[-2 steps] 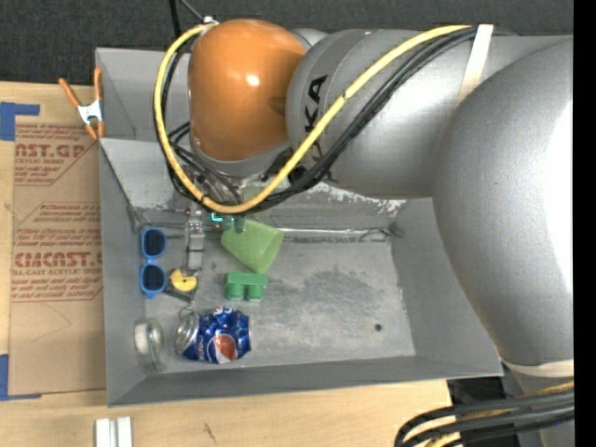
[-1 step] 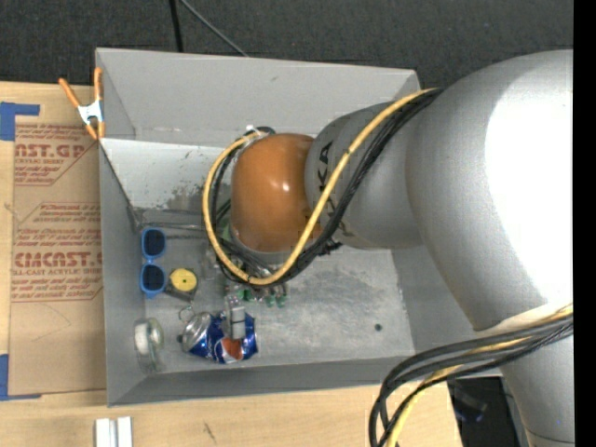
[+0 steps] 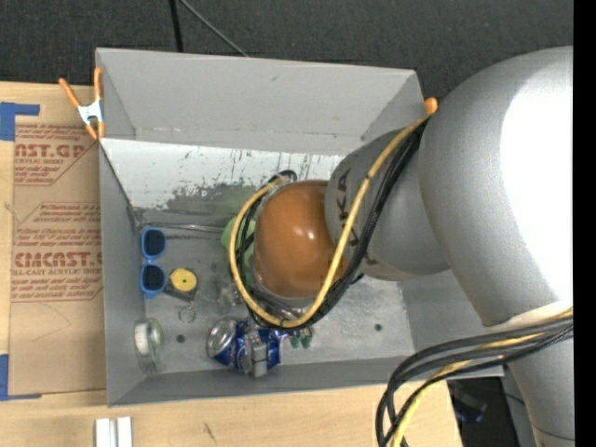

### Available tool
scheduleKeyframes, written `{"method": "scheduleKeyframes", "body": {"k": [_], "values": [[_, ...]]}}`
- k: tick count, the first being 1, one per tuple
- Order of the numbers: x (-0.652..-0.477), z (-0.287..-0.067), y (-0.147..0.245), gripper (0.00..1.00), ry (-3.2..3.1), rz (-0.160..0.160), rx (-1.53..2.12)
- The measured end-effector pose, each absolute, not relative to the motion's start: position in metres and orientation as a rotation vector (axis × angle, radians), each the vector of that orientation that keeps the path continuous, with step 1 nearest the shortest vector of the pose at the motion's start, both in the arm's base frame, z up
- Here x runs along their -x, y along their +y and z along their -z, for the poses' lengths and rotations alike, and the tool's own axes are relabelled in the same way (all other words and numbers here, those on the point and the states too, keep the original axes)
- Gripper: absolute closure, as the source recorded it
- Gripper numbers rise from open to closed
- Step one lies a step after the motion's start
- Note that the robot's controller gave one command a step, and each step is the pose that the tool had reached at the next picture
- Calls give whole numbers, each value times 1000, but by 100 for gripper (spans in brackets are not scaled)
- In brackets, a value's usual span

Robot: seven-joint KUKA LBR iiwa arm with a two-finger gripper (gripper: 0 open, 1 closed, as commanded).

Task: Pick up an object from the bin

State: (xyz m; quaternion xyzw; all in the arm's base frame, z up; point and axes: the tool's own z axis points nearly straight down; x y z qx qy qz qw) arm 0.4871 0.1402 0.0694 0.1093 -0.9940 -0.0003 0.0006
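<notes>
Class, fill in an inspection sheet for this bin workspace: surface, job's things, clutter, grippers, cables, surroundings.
Surface: grey metal bin, floor scuffed.
Job's things: blue sunglasses, yellow disc and clear round piece at left; crushed blue-silver can by the near wall.
Clutter: green thing partly behind the wrist; small wire bits.
Grippers: gripper under the orange wrist cover, over the bin's middle; state cannot be told.
Cables: yellow and black cables loop round the cover.
Surroundings: dark floor behind the bin.
</notes>
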Motion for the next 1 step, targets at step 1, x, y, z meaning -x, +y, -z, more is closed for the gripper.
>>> {"method": "scheduleKeyframes", "body": {"k": [1], "values": [[-489, -71, 141, 100, -3123, 3, -344]]}}
